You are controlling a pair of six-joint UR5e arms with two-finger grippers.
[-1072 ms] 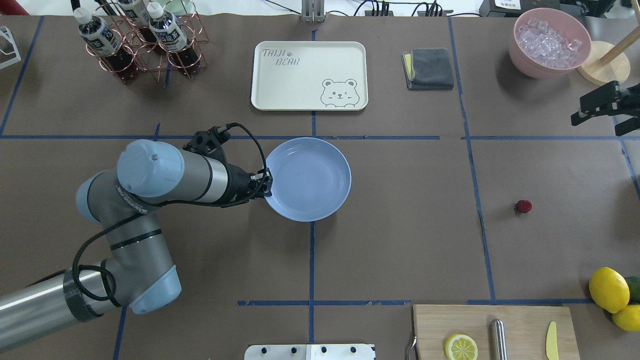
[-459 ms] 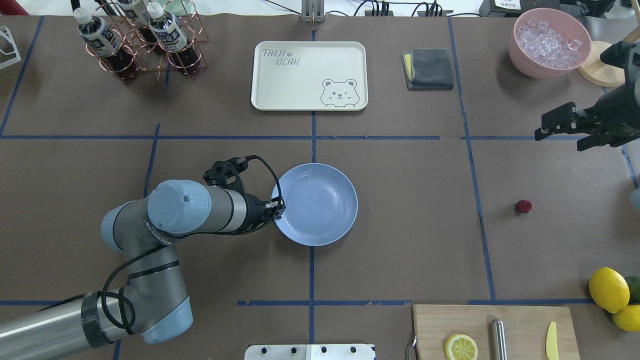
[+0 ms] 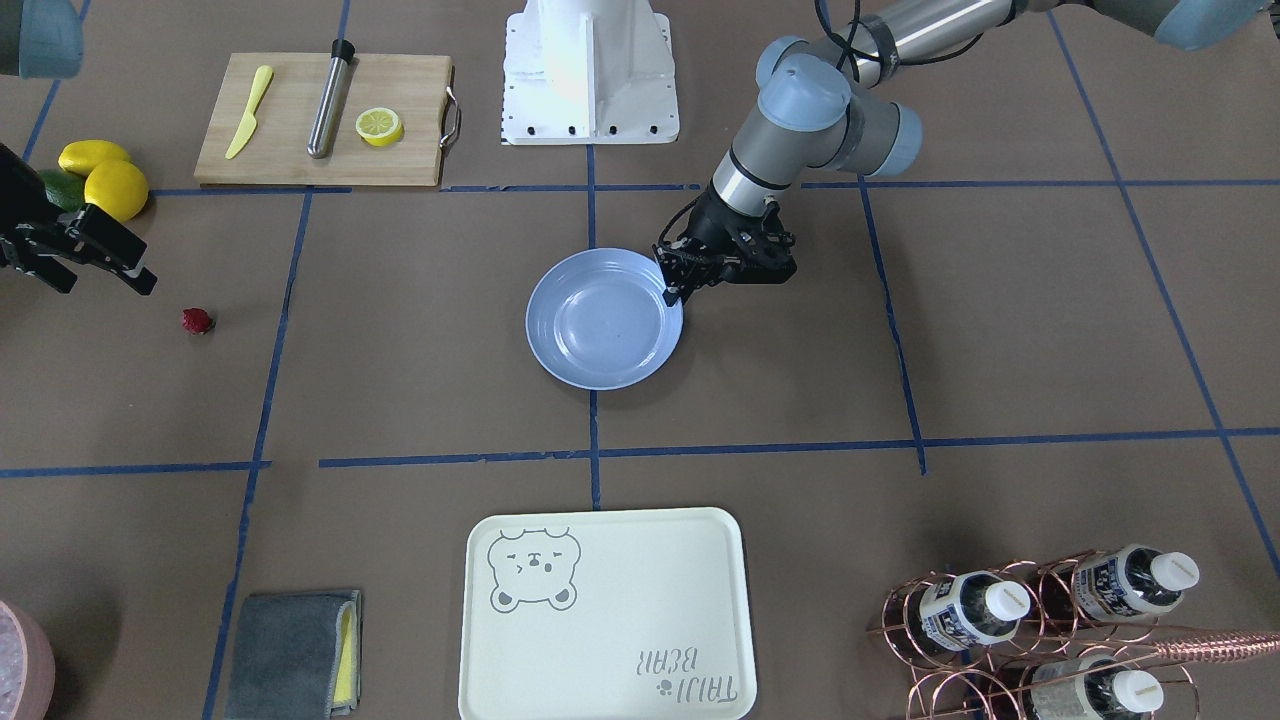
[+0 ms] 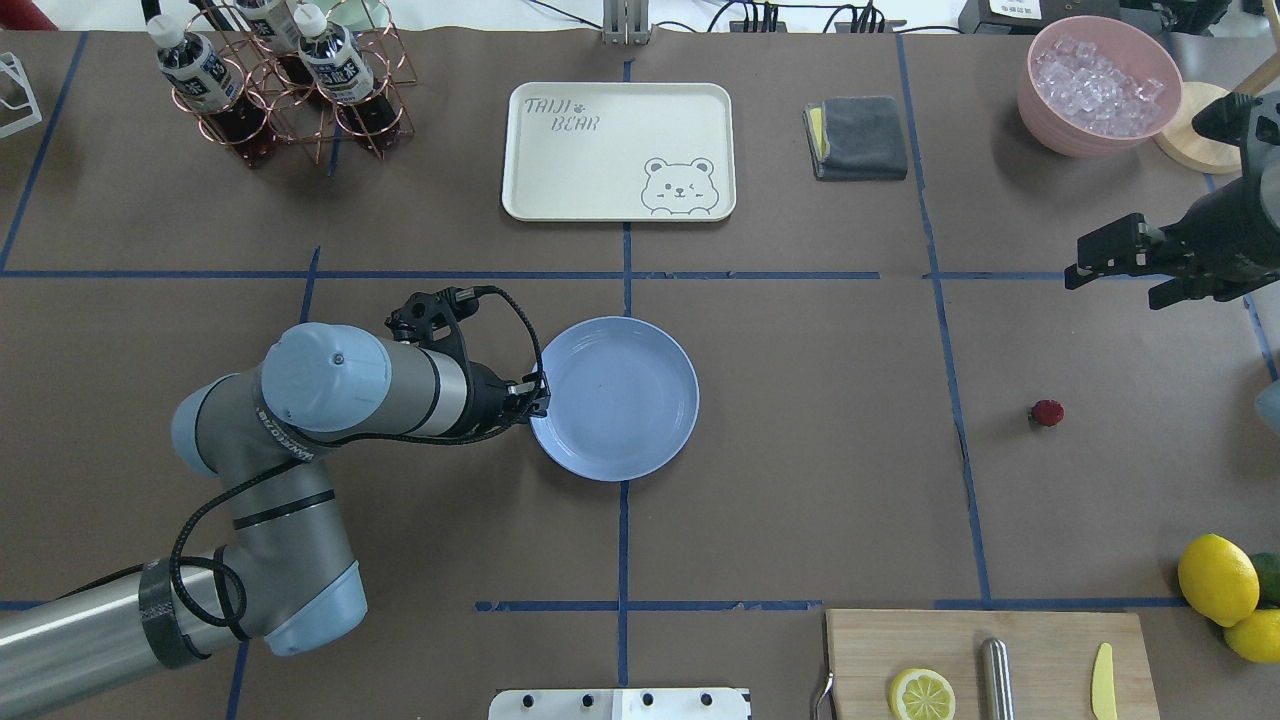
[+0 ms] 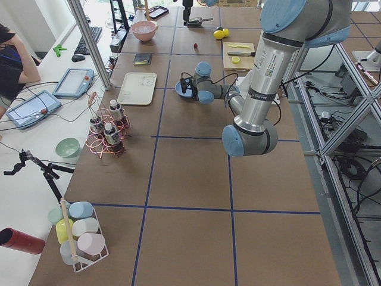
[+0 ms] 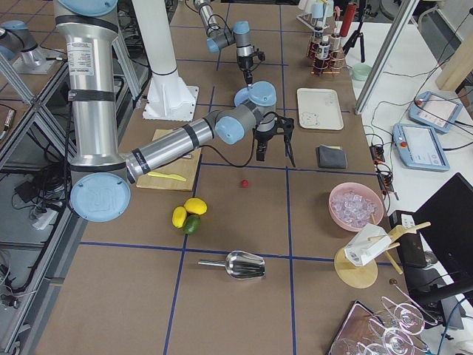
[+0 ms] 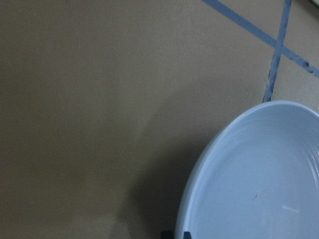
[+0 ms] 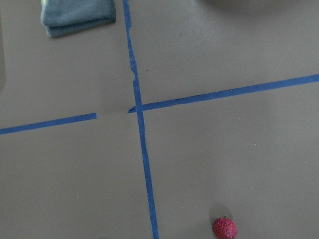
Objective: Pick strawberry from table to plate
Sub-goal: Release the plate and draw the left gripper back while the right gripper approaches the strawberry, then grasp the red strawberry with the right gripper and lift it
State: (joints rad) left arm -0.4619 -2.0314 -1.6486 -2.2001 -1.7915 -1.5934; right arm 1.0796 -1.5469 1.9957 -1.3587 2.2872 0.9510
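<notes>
The small dark-red strawberry point(image 4: 1047, 412) point(image 3: 197, 320) point(image 8: 225, 228) lies on the brown table point(image 4: 800, 450) in its right half. My right gripper point(image 4: 1112, 285) point(image 3: 108, 288) hovers open above the table, farther from the robot than the berry and slightly to its right. The empty light-blue plate point(image 4: 615, 398) point(image 3: 604, 318) point(image 7: 259, 189) sits near the table's middle. My left gripper point(image 4: 540, 395) point(image 3: 672, 290) is shut on the plate's left rim. In the left wrist view its fingertips pinch the rim at the bottom edge.
A cream bear tray point(image 4: 620, 150), a grey cloth point(image 4: 857, 137), a pink bowl of ice point(image 4: 1100, 85) and a bottle rack point(image 4: 280, 80) line the far side. A cutting board point(image 4: 985, 665) and lemons point(image 4: 1217, 578) sit at the near right.
My left gripper carried the plate toward the robot, then slightly back to the left. My right gripper came in from the right edge toward the strawberry's side of the table.
</notes>
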